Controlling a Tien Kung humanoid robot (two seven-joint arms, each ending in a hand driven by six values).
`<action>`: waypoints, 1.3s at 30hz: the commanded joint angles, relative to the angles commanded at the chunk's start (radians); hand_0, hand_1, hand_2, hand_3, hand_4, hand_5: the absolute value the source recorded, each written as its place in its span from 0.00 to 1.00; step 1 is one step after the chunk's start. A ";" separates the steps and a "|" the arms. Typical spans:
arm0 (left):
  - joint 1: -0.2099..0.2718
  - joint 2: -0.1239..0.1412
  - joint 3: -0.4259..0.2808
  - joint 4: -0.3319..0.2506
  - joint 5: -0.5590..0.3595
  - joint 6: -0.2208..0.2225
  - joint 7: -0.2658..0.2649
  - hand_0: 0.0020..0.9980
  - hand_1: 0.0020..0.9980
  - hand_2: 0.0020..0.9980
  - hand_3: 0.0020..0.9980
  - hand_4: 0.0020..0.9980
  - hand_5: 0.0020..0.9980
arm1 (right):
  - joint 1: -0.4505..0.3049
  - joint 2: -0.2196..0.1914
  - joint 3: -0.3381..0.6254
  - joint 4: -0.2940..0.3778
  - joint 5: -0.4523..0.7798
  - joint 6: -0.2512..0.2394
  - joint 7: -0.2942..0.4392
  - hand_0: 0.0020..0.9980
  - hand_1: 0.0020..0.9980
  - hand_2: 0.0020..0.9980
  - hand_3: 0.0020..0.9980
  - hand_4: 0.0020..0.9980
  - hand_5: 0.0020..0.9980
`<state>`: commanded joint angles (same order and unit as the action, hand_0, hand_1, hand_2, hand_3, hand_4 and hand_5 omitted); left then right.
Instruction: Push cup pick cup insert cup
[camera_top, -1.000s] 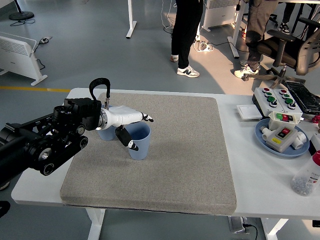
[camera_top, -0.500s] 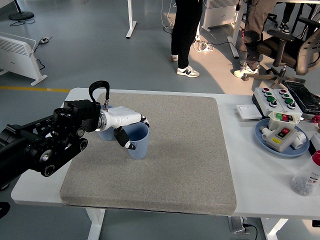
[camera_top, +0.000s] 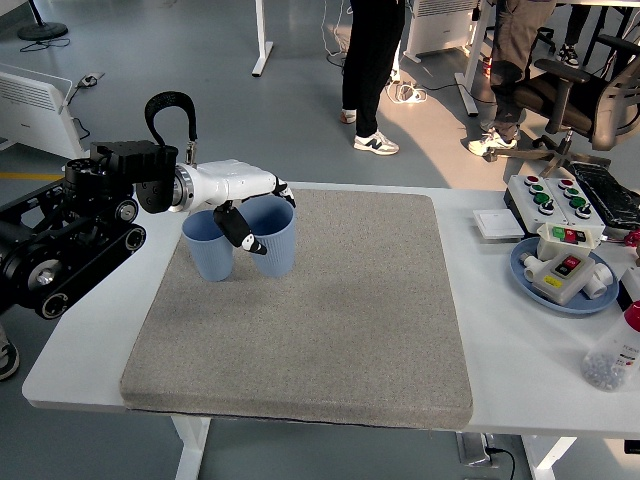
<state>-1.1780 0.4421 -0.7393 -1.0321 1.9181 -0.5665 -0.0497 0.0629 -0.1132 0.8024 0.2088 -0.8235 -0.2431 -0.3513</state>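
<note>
The blue cup (camera_top: 270, 240) in the left hand (camera_top: 243, 200) hangs clear of the grey mat (camera_top: 330, 330), tilted a little, with the fingers over its rim and the thumb (camera_top: 234, 227) pressed on its near wall — clamped on it, lifted. Just to its left, touching or nearly so, the second blue cup (camera_top: 208, 252) stands upright on the mat at the far-left part.

The step in hand looks like the insert. To do it well, the held cup should be carried over the standing one until the two mouths line up, brought level so its base enters squarely, then lowered straight. A tilted entry would likely catch the rim and tip the light standing cup. The thumb between the two walls may foul the nesting — easing the grip as the cup seats seems wise.

Both cups appear empty, as far as their mouths show.

Farther out on the white tabletop (camera_top: 90, 350), at the right, a blue plate (camera_top: 530, 285) holds a small button box (camera_top: 564, 262), with a larger control box (camera_top: 552, 198) behind it. The right hand is out of view.
</note>
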 joint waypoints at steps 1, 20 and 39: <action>-0.012 0.008 -0.008 0.011 0.005 0.000 -0.001 0.51 0.52 0.52 0.49 0.48 0.00 | -0.001 0.000 0.001 0.000 -0.002 0.000 -0.001 0.53 0.50 0.55 0.55 0.11 0.81; -0.081 0.013 0.035 0.264 0.015 0.062 -0.047 0.52 0.53 0.52 0.50 0.47 0.00 | 0.006 -0.003 -0.008 0.002 0.002 -0.001 -0.003 0.53 0.50 0.55 0.55 0.11 0.80; -0.077 -0.002 0.096 0.342 -0.027 0.105 -0.068 0.51 0.53 0.52 0.50 0.46 0.00 | 0.012 -0.005 -0.011 0.003 0.004 -0.002 -0.003 0.53 0.50 0.55 0.55 0.11 0.80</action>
<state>-1.2553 0.4403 -0.6432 -0.6897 1.8914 -0.4619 -0.1177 0.0749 -0.1179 0.7914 0.2121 -0.8194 -0.2454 -0.3542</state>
